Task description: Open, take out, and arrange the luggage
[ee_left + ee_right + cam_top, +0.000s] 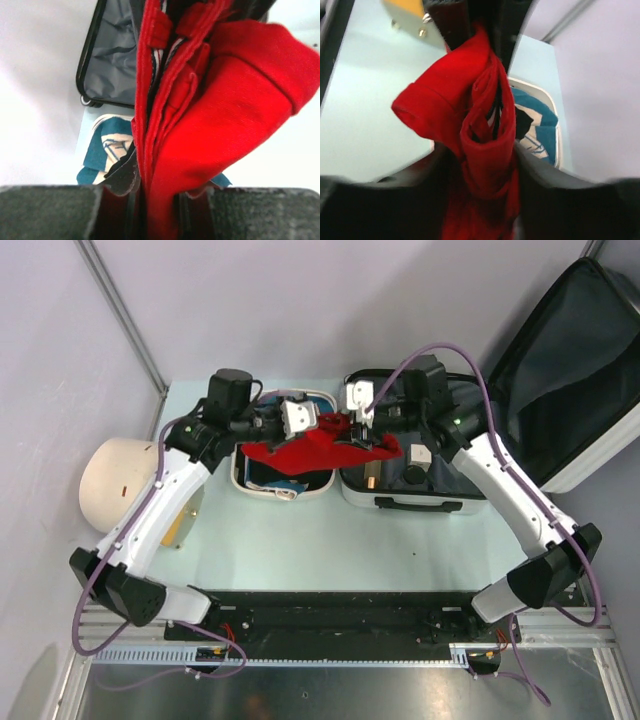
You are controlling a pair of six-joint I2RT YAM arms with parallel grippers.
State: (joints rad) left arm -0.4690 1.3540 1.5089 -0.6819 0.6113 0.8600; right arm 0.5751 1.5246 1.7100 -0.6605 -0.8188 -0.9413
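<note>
Top external view: the left gripper (320,423) pinches a red cloth garment (298,455) (sagging midway); the right gripper (362,433) is opening, letting go of its other end, over the open white hard-shell suitcase's (420,502) 9 o'clock rim.

- The red cloth (445,100) sits bunched mid-frame, its lower end loose between the opening fingers of the right gripper (482,155).
- The left gripper (480,30) pinches its top end, upper centre.
- The cream tub (538,86) at right holds teal-and-white fabric (540,120).
- The pale table (360,125) fills the left.

Two white arms (160,502) with black joints (135,597), looping purple cables (440,347) and green lights (457,421).
</note>
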